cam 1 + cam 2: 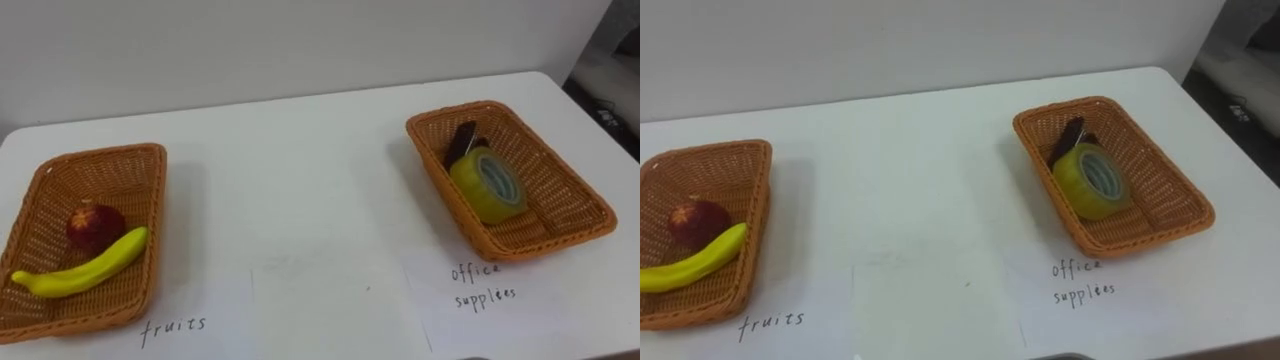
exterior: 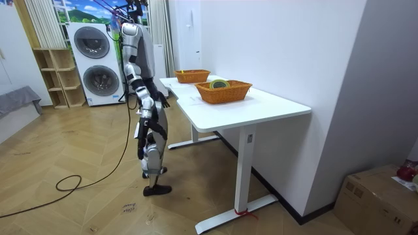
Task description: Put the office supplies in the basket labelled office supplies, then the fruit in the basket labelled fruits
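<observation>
Table (image 1: 300, 160), banana (image 1: 85, 268) in basket (image 1: 100, 153), right hand (image 2: 162, 100) apart

Banana (image 1: 85, 268) in left basket (image 1: 100, 175), tape (image 1: 487, 185) in right basket (image 1: 560, 190)

Dark obj (image 1: 461, 141) half hidden behind tape roll (image 1: 488, 185), ID unclear.

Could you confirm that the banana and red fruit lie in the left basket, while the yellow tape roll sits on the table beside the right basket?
Not quite: the yellow tape roll lies inside the right basket, as the left eye view shows.
</observation>
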### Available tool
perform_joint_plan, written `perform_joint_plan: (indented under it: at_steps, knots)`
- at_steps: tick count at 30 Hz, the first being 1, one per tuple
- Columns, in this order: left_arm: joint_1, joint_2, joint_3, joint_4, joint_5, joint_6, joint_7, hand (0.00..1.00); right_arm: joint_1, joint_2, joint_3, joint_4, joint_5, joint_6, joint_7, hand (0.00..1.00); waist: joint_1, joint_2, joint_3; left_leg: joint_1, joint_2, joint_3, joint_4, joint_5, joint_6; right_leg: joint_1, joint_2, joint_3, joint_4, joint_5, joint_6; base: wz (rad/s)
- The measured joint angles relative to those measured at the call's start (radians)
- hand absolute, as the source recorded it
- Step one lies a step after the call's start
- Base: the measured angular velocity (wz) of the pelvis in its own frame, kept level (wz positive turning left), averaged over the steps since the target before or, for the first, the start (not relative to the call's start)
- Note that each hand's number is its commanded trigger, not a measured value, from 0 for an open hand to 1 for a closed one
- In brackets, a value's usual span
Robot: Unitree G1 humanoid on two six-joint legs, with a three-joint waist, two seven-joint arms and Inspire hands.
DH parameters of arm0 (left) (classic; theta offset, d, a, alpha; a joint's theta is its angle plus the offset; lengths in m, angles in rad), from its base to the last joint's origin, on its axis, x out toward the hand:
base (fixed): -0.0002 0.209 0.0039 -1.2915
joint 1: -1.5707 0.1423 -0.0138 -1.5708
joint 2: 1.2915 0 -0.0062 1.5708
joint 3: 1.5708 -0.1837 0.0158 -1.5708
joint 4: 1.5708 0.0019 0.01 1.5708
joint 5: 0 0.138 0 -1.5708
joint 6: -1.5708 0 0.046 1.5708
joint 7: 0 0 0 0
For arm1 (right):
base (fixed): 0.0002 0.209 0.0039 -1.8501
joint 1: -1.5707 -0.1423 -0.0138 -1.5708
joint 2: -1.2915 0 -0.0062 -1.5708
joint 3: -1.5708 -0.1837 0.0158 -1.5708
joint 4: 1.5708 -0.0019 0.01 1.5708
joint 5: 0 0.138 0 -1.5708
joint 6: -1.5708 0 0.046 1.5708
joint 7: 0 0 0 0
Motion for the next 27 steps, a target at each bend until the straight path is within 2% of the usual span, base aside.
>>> perform_joint_plan:
  at_steps: [3, 6, 8, 11, 14, 18, 27]
  knots:
    - [0.000, -0.010, -0.005, 0.006, 0.000, -0.002, 0.007, 0.00, 0.003, 0.000, 0.078, 0.042, -0.143, 0.026, 0.080, 0.00, 0.019, 0.001, 0.0006, 0.000, 0.000, -0.002, 0.002, -0.001, 0.001, -0.001, -0.003, -0.012, -0.002, -0.001, 0.001, 0.01]
    - [-0.007, -0.013, -0.009, 0.017, 0.001, -0.002, 0.014, 0.00, -0.004, -0.001, 0.173, 0.053, -0.398, 0.039, 0.178, 0.00, 0.043, 0.000, 0.0014, -0.002, 0.004, -0.002, 0.003, -0.001, 0.002, -0.006, -0.004, -0.010, -0.001, -0.001, 0.001, -0.02]
    - [-0.011, -0.013, -0.017, 0.026, 0.006, -0.002, 0.017, 0.00, -0.020, -0.003, 0.248, 0.065, -0.626, 0.042, 0.252, 0.00, 0.065, -0.001, 0.0016, -0.001, 0.004, -0.002, 0.002, -0.001, 0.002, -0.004, -0.004, -0.013, -0.001, -0.001, 0.001, 0.00]
    - [-0.013, -0.009, -0.044, 0.025, 0.012, -0.002, 0.025, 0.00, -0.042, -0.004, 0.326, 0.066, -0.817, 0.051, 0.306, 0.00, 0.090, -0.003, 0.0025, 0.000, 0.004, -0.004, 0.002, -0.001, 0.002, 0.008, -0.003, -0.016, -0.003, 0.000, 0.001, 0.06]
    - [-0.016, -0.009, -0.065, 0.023, 0.012, -0.002, 0.041, 0.00, -0.071, -0.006, 0.356, 0.065, -0.950, 0.050, 0.313, 0.00, 0.110, -0.006, 0.0043, -0.001, 0.004, -0.007, 0.000, -0.002, 0.002, 0.012, -0.003, -0.018, -0.012, 0.000, 0.001, 0.05]
    - [-0.011, -0.004, -0.092, 0.023, 0.013, 0.000, 0.048, 0.00, -0.091, -0.006, 0.392, 0.064, -0.993, 0.049, 0.314, 0.00, 0.114, -0.017, 0.0069, -0.001, 0.002, -0.030, 0.001, -0.004, 0.000, 0.027, -0.004, -0.042, -0.021, 0.000, 0.002, 0.19]
    - [0.000, -0.004, -0.101, 0.023, 0.022, 0.000, 0.047, 0.00, -0.088, -0.006, 0.393, 0.074, -0.994, 0.048, 0.314, 0.00, 0.116, -0.018, 0.0084, -0.001, -0.001, -0.034, 0.000, -0.007, -0.001, 0.034, -0.002, -0.051, -0.025, 0.000, 0.002, 0.02]
